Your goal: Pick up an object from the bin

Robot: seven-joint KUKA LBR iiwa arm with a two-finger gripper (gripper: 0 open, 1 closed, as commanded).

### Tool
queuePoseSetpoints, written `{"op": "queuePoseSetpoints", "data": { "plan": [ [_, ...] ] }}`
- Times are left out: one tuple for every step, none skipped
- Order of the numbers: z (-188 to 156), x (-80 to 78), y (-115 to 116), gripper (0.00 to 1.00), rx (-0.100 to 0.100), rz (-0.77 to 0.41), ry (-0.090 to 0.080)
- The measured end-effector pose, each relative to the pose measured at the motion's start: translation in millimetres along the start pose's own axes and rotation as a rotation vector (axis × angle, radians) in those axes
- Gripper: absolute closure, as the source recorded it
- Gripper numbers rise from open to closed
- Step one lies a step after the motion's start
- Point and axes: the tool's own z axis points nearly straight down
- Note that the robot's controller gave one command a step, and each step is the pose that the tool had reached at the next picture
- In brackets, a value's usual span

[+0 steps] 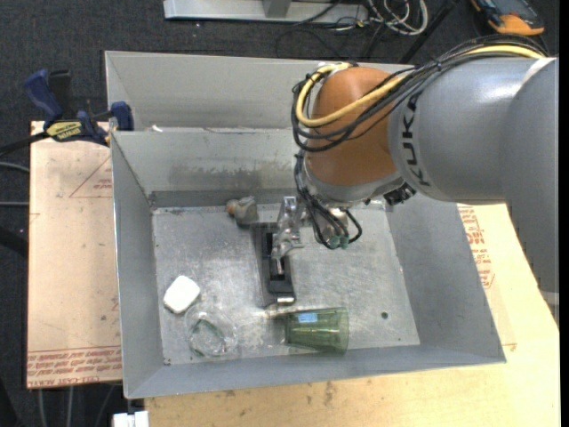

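My gripper point(286, 228) hangs below the orange wrist cover, near the middle of the bin and towards its back. Its body is the long black shape that hangs lengthwise over the bin floor. Whether it touches an object I cannot tell. A small grey-brown lump point(240, 208) rests just left of the gripper by the back wall. A green see-through cup point(316, 328) lies on its side in front of the gripper.
A white rounded block point(181, 294) sits at the front left, with a crumpled clear plastic piece point(210, 335) in front of it. The arm and its cables overhang the back right of the bin.
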Motion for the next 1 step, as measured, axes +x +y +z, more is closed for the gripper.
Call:
{"op": "queuePoseSetpoints", "data": {
  "plan": [
    [-54.4, -9.2, 0.3, 1.00, 0.000, -0.036, -0.006]
  ]
}}
